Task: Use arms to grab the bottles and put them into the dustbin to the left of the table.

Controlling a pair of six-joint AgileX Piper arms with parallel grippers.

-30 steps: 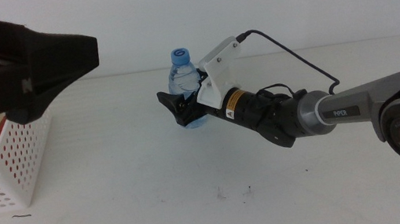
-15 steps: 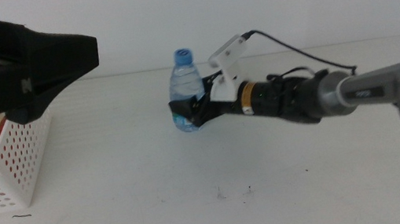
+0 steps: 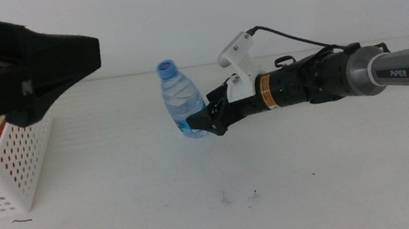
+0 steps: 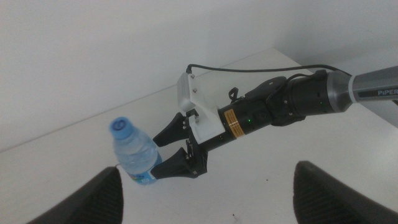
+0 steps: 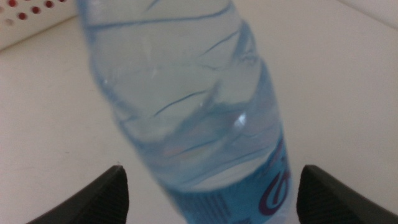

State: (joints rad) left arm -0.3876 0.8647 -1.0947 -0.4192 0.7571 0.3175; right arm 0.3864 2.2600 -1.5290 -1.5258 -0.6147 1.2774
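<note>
Mid-bench, right gripper [image 3: 207,120] fingers touch the tilted water bottle [image 3: 183,101] low on its label. Left gripper [image 4: 205,186], fingers wide, looms over the white basket [image 3: 2,173] at left. Plain white bench [image 3: 203,212], white wall.

Left gripper [image 4: 205,186] own jaws wide apart, nothing between them; right gripper [image 4: 166,152] reaches across the white table [image 4: 323,143]; its black fingers [image 4: 177,167] sit at the lower part of the water bottle [image 4: 134,154]; bottle tilted, blue cap up; black cable [image 4: 249,67] loops over that arm.
</note>
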